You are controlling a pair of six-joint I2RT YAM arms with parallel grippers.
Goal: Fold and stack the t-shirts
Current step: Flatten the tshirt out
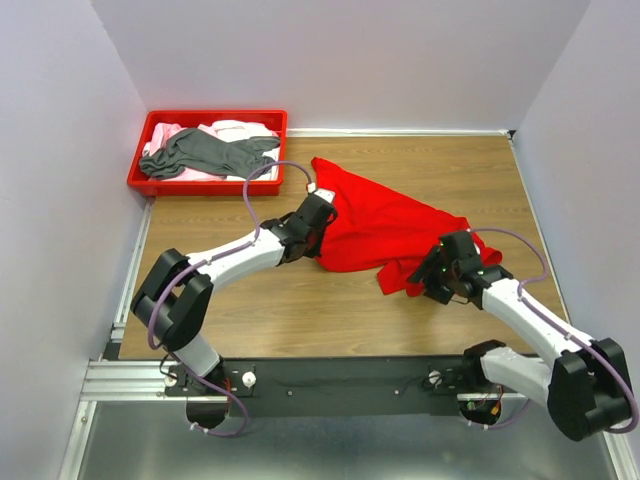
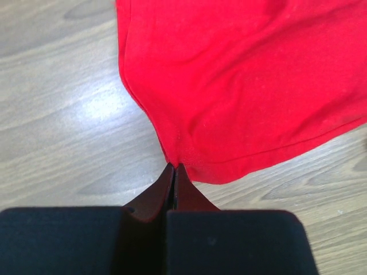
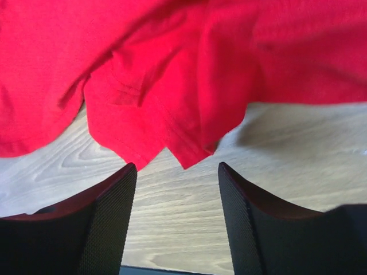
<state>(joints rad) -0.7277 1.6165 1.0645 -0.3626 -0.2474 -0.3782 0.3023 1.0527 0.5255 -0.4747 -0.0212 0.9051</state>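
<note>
The left hand (image 2: 175, 169) is clamped tight, its fingers pressed together on the hem of the red t-shirt (image 1: 390, 225). We see the shirt lying rumpled at the middle of the tabletop (image 1: 300, 305), spreading toward the right edge. The right hand (image 3: 176, 172) is spread wide at the shirt's near-right corner. Its two fingers (image 3: 112, 200) stand well apart over bare wood, and the cloth's loose folds lie just ahead of the gap, with nothing between them. A small white cable connector shows on the left gripper. In the far-left corner a red tray (image 1: 135, 182) holds a dark grey t-shirt (image 1: 205, 152) draped over pale pink t-shirts (image 1: 240, 128).
</note>
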